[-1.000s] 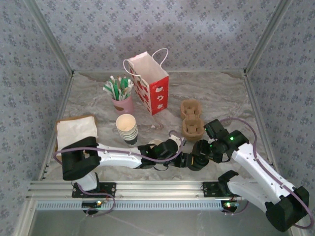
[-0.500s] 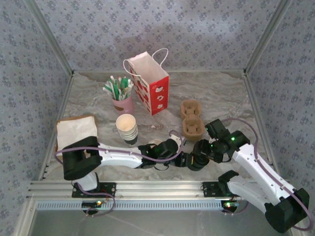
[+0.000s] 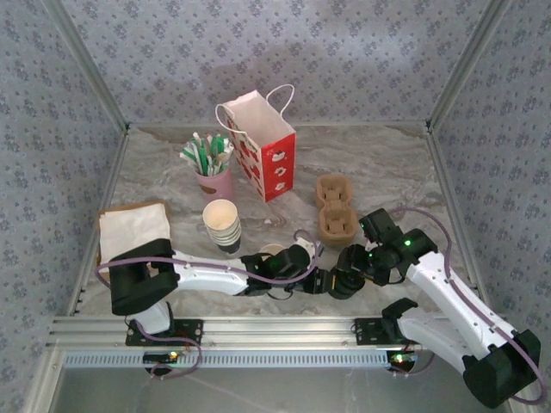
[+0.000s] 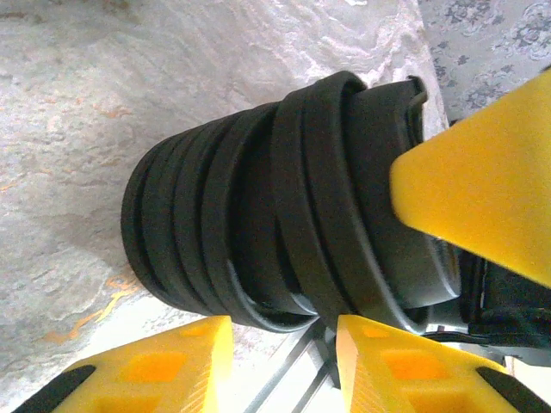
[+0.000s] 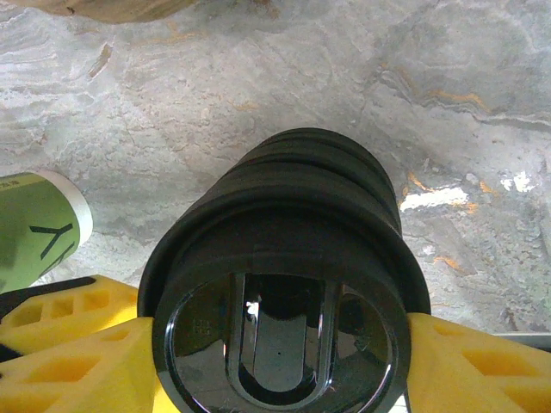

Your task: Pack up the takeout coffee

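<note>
Lid-separating step, by the look of it: right pincer [image 5: 275, 357] clamps the black lid stack [image 5: 293, 198] on both sides, left pincer [image 4: 284, 361] sits part-spread at a lid rim, grip unclear. The takeout coffee cup [image 5: 34, 228] stands seemingly lidless on the counter [image 5: 258, 77] just beside, so next calls for peeling one lid free.

A stack of black lids [image 5: 297, 206] [image 3: 337, 281] is upright, clasped in the right claw, low over the marble table [image 3: 387, 163]. Just beyond that claw sits one brown pulp two-cup carrier [image 3: 334, 206]. Farther off to its left stand a stack of white striped cups [image 3: 222, 225], a pink cup of straws [image 3: 213, 172] and a red-and-white paper bag [image 3: 265, 155], and well to the left lies a white napkin pile [image 3: 132, 228].
</note>
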Robot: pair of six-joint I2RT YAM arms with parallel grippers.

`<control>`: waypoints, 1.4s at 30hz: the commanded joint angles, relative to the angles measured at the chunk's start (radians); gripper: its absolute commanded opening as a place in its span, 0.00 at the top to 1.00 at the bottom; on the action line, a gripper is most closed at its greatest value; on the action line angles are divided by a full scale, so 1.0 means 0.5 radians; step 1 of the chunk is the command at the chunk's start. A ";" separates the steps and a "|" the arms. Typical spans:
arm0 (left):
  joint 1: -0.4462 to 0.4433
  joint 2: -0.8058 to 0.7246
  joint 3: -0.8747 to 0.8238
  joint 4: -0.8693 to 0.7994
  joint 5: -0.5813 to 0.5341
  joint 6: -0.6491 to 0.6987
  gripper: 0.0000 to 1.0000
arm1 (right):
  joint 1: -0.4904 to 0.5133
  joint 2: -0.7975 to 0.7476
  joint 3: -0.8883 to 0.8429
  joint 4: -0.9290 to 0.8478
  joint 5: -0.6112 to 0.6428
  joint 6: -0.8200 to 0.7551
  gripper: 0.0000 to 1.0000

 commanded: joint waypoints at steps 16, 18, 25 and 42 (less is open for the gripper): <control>-0.002 -0.170 0.010 -0.090 -0.010 0.023 0.54 | -0.017 -0.043 0.081 -0.107 0.052 -0.019 0.31; -0.014 -0.224 0.054 -0.167 -0.028 0.057 0.50 | -0.015 -0.044 0.129 -0.142 0.131 -0.021 0.31; -0.025 -0.423 0.243 -0.455 -0.062 0.226 0.32 | 0.009 -0.031 0.296 -0.250 0.246 -0.061 0.31; 0.209 -1.274 0.398 -1.662 -0.483 0.568 0.01 | 0.521 0.231 0.676 -0.098 0.426 -0.099 0.32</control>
